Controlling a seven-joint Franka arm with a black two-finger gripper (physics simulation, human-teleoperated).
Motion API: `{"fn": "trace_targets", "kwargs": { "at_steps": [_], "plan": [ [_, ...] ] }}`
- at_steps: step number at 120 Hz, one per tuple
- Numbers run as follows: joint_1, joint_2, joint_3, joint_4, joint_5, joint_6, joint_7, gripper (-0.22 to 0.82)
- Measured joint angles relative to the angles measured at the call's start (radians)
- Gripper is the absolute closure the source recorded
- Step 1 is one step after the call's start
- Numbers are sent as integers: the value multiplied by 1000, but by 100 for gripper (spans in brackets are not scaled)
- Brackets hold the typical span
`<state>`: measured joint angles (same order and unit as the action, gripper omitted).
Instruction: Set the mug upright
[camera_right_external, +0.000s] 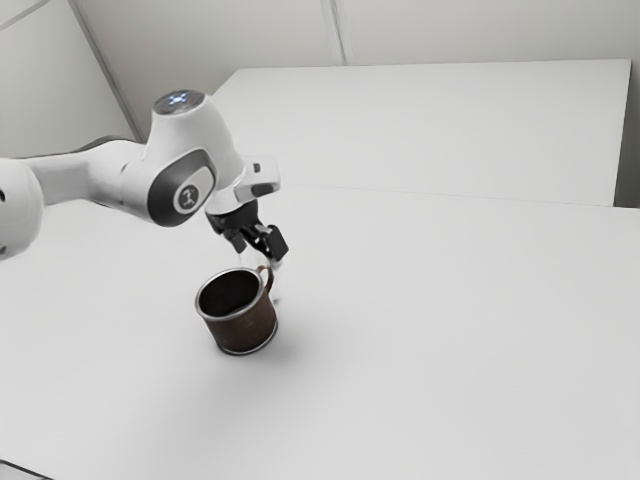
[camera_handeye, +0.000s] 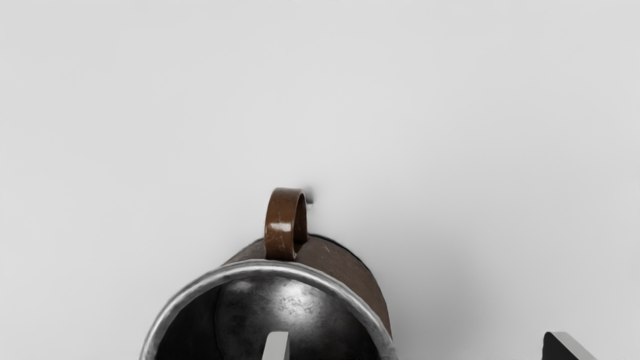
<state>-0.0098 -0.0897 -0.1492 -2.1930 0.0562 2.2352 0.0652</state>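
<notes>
Well, the scuffed brown mug (camera_right_external: 245, 330) has a metallic rim (camera_handeye: 270, 266).

a brown, metal-rimmed mug (camera_right_external: 247, 329), dark inside, mouth upward, on the white table (camera_right_external: 430, 350)

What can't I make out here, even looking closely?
- Mug, wrist view: part of its rim, cut off by the bottom edge.
- Its underside, exterior view: hidden by its own body.
- Arm, exterior view: its base, beyond the left edge.
- Dark-edged thing, exterior view: cut off by the corner.
</notes>
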Motion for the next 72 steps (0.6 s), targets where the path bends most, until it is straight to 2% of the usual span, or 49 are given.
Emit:
{"fn": "trace_targets", "kwargs": {
  "at_steps": [35, 72],
  "plan": [
    [-2, 31, -1, 262, -35, -324, -48, 1],
    [2, 73, -2, 452, -45, -538, -94, 0]
  ]
}}
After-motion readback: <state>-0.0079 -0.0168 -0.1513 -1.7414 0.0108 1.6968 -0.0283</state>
